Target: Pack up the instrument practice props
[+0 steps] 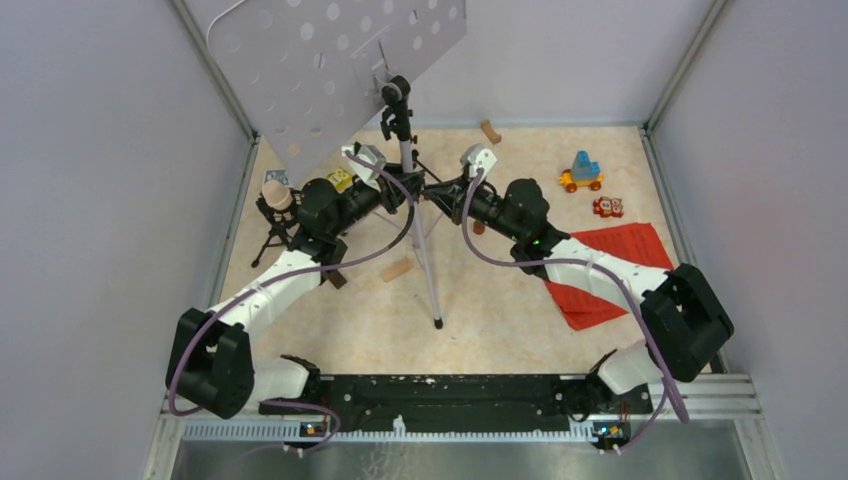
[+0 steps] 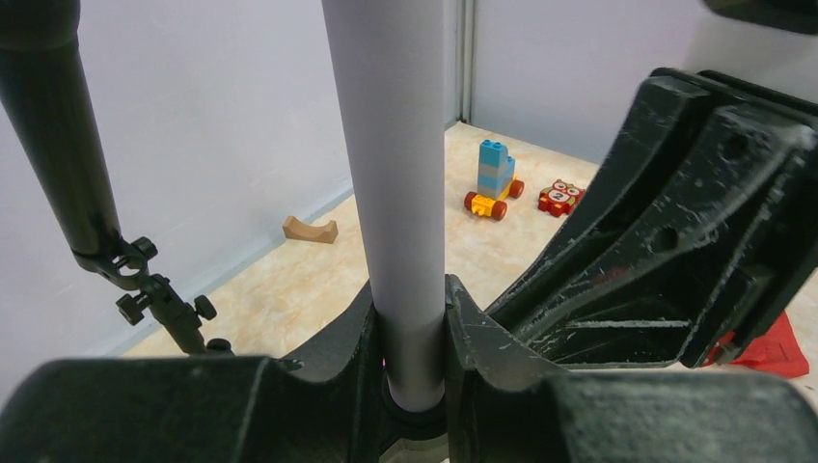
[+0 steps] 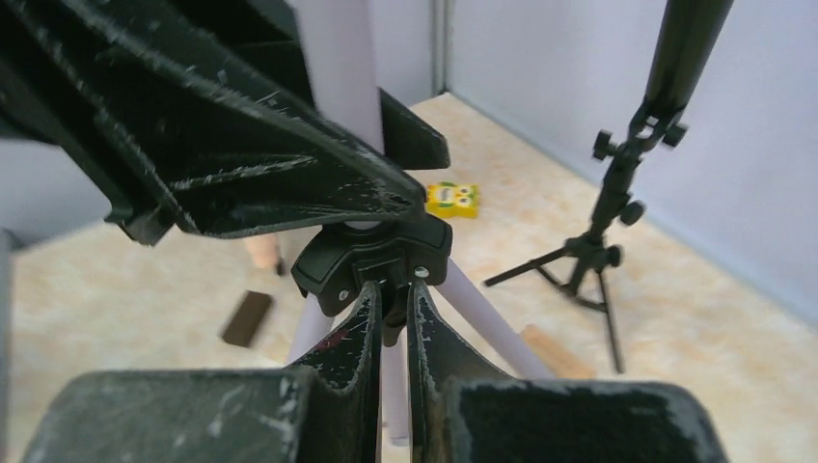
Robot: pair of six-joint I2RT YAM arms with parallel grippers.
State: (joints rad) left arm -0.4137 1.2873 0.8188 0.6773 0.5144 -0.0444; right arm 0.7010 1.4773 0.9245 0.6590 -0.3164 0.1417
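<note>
The music stand has a white perforated desk (image 1: 340, 60) on a silver pole (image 1: 407, 155) with tripod legs (image 1: 428, 270). My left gripper (image 1: 406, 193) is shut on the pole (image 2: 395, 193), its jaws (image 2: 410, 299) closing just above the black leg hub. My right gripper (image 1: 430, 192) faces it and is pinched (image 3: 393, 294) on a black tab under the hub (image 3: 371, 256). A beige microphone (image 1: 277, 195) stands on a small black tripod at the left. A black microphone (image 1: 396, 95) on a small tripod (image 3: 598, 251) stands behind the stand. A red cloth lies at the right.
Tan wooden blocks lie at the back (image 1: 489, 131) and near the stand's legs (image 1: 397, 269). A toy car and a red owl block sit at the back right (image 1: 581, 172) (image 1: 607, 207), a yellow owl block by my left arm. Grey walls enclose the table on three sides.
</note>
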